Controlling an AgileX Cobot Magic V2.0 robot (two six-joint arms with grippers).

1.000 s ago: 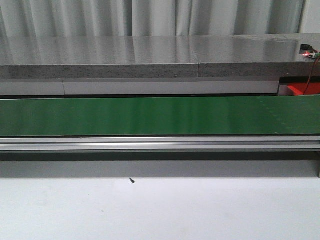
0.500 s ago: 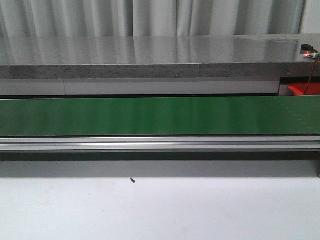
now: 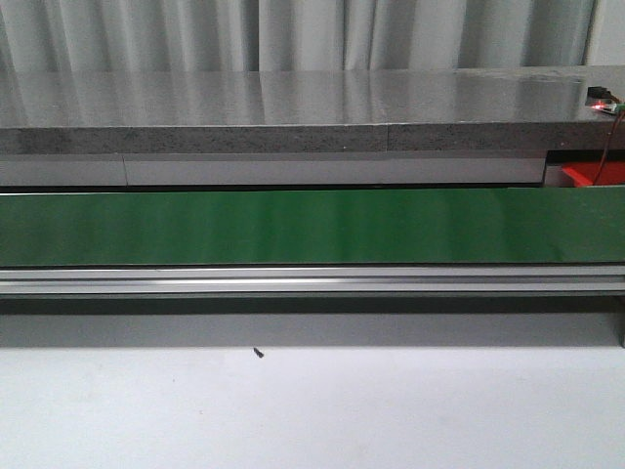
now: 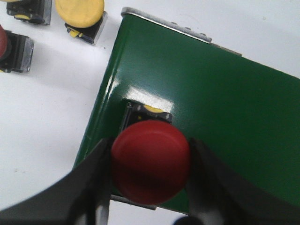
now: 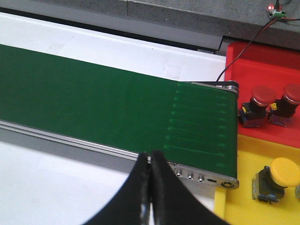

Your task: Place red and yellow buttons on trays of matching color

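My left gripper (image 4: 150, 171) is shut on a red button (image 4: 151, 161), its fingers pressed on both sides of the round cap. The button's black base rests at the end of the green belt (image 4: 220, 93). My right gripper (image 5: 151, 161) is shut and empty, over the front rail of the belt (image 5: 108, 98). Beyond the belt's end, two red buttons (image 5: 260, 101) stand on the red tray (image 5: 262, 63), and a yellow button (image 5: 280, 176) stands on the yellow tray (image 5: 243, 199). Neither gripper shows in the front view.
On the white table beside the belt's end are a yellow button (image 4: 80, 13), a red button (image 4: 10, 49) and another button (image 4: 29, 8) cut off by the frame. The front view shows the long belt (image 3: 293, 227), a grey counter behind it and the red tray's corner (image 3: 596, 174).
In the front view only faint marks on the belt's right part shift a little. Nothing else has visibly changed.
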